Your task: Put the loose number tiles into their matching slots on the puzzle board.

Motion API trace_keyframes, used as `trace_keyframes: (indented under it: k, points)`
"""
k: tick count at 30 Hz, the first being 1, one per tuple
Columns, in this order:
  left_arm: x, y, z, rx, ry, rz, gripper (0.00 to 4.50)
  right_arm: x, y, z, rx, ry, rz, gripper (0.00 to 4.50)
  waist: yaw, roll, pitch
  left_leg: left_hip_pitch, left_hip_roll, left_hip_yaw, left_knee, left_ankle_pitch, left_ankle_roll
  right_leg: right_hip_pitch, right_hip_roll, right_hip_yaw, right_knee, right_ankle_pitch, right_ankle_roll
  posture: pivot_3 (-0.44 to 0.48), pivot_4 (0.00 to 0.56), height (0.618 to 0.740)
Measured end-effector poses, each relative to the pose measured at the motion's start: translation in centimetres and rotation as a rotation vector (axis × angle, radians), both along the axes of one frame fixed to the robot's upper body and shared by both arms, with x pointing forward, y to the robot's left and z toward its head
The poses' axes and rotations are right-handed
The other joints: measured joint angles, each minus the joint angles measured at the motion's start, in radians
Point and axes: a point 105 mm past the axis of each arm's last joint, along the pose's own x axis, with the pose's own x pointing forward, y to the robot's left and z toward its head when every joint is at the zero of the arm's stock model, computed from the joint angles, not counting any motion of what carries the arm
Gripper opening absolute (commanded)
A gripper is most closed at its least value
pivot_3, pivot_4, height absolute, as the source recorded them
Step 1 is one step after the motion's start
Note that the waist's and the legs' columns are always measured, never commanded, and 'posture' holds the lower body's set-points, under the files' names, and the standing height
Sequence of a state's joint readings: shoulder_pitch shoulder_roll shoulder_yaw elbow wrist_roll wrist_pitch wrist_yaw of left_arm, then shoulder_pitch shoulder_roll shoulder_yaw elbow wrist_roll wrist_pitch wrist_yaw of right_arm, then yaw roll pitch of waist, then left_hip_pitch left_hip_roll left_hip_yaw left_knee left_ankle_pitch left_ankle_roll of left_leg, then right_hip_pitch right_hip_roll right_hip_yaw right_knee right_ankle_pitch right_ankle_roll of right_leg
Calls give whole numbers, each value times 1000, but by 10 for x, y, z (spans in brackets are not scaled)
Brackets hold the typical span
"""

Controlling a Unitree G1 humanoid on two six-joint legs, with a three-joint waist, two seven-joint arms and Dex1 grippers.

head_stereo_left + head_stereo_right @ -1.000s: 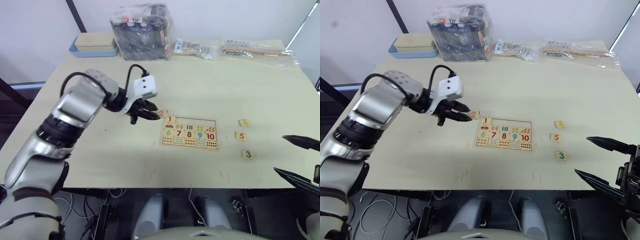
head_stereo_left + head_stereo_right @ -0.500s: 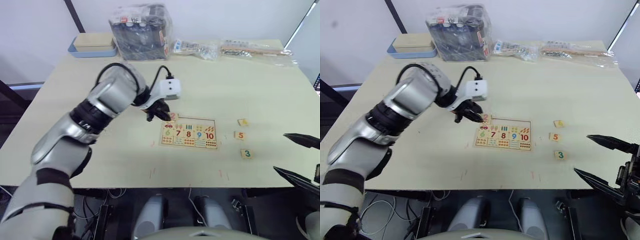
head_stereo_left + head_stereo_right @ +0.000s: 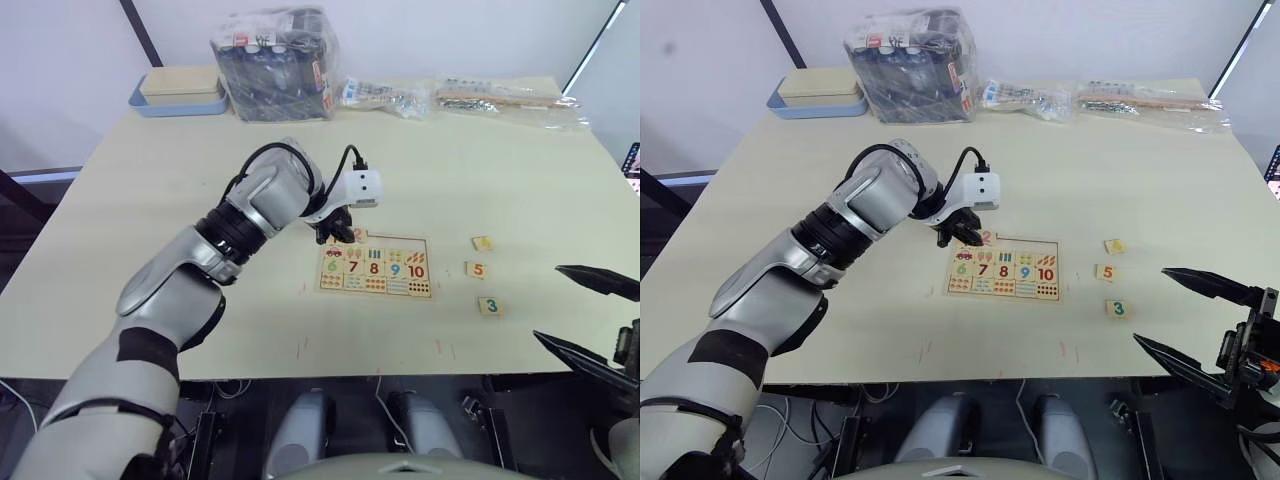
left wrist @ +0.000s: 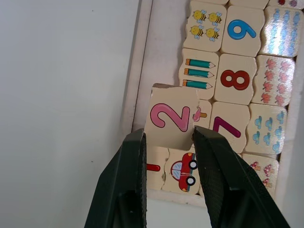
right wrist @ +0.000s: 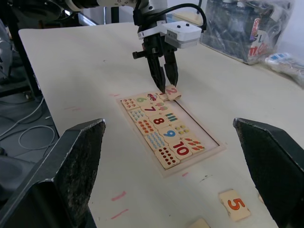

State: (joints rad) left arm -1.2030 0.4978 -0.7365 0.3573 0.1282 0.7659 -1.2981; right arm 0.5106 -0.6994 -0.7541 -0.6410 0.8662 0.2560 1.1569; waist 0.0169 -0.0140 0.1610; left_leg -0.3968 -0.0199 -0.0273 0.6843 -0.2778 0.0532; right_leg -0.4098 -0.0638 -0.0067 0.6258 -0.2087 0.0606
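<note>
Beige tabletop (image 3: 150, 200), matte and scuffed. Nearest you, right gripper (image 3: 1185, 315) idles with fingers spread wide. Loose wooden tiles 3 (image 3: 490, 306), 5 (image 3: 478, 269) and one more (image 3: 483, 243) lie beside it. Left gripper (image 4: 168, 142), a second ago left of the puzzle board (image 3: 377, 266), now pinches the square "2" tile (image 4: 172, 122) over the top-row slots beside the seated 1. Lower and release next.

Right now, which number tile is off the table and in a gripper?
The pink 2 tile: it is pinched in the left gripper over the puzzle board. The 5 tile and 3 tile lie loose on the table.
</note>
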Motion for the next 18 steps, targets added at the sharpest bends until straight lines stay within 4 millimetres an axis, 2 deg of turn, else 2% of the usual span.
trace_keyframes:
  k: [18]
  points:
    - [9,-5,-16,47,-33,-21,981,-5,3,-2,7,-7,-26,4500,0,0,0,0,0,0,0,0,0,0,0,0,0,2,-3,0,150,740]
